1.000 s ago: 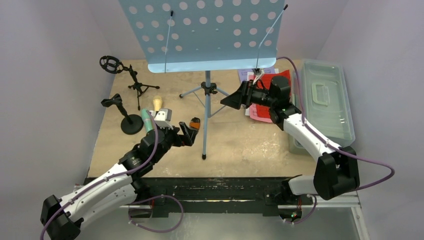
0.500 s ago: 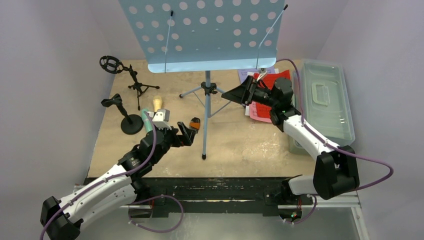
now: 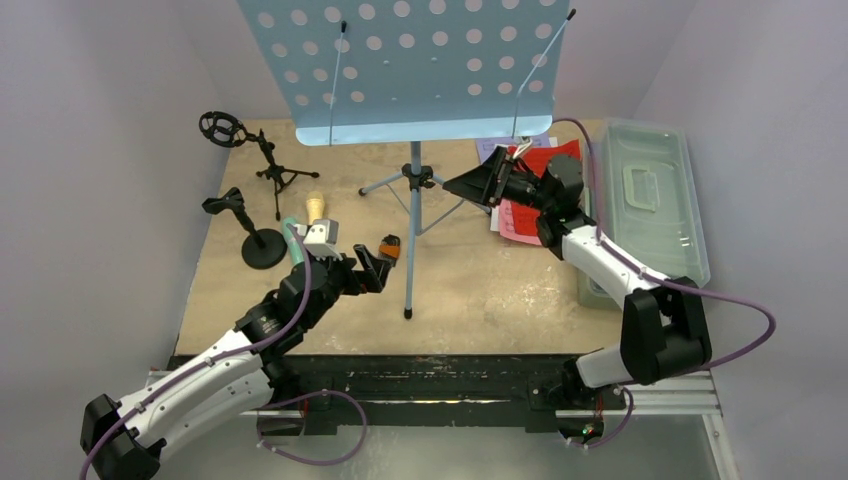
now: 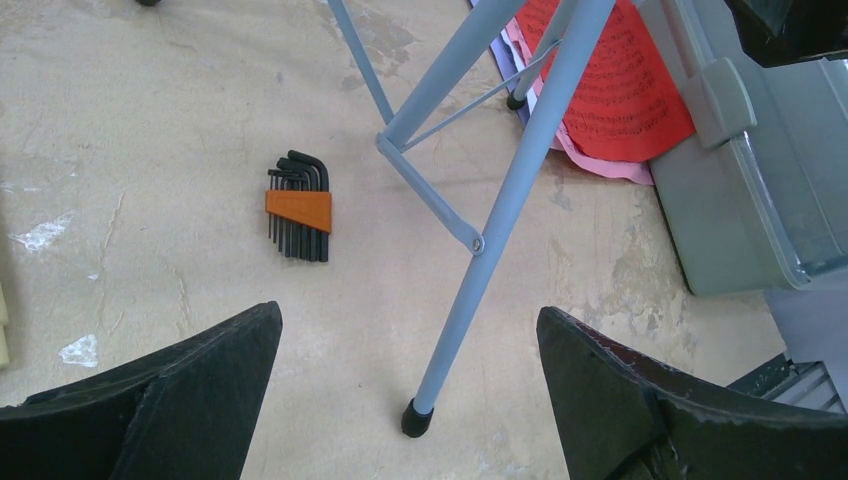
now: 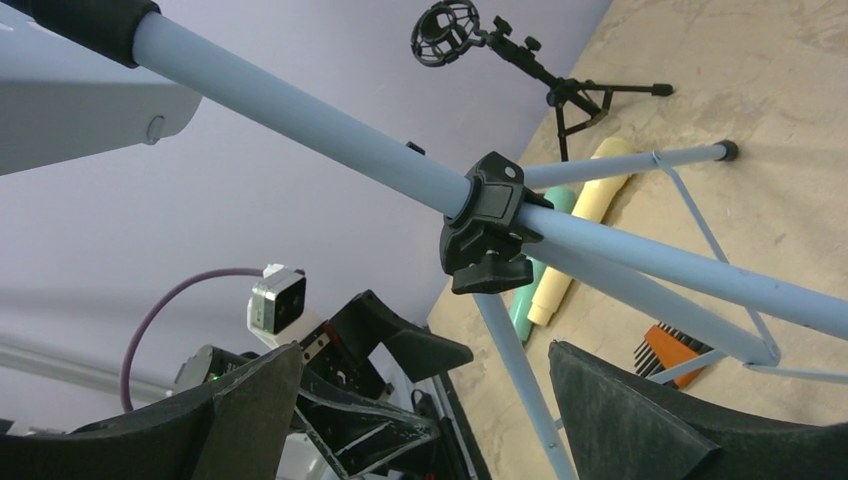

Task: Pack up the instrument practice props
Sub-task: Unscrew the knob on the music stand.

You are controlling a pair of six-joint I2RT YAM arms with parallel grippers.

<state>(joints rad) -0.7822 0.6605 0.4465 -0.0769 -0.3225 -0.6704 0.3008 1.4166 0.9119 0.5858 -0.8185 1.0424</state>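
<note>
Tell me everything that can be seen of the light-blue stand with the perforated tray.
The light-blue stand stands upright near the middle of the table and looks like painted metal. Its wide tray, full of round holes, carries two thin wire page holders. A slim pole runs down to a black clamp collar, from which three braced tube legs spread. The nearest foot is capped in black and rests on the table. The open right gripper faces the collar without touching it.

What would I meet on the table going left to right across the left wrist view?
An orange-sleeved hex key set → light-blue tripod's near leg → red sheet-music page → grey plastic tub.
</note>
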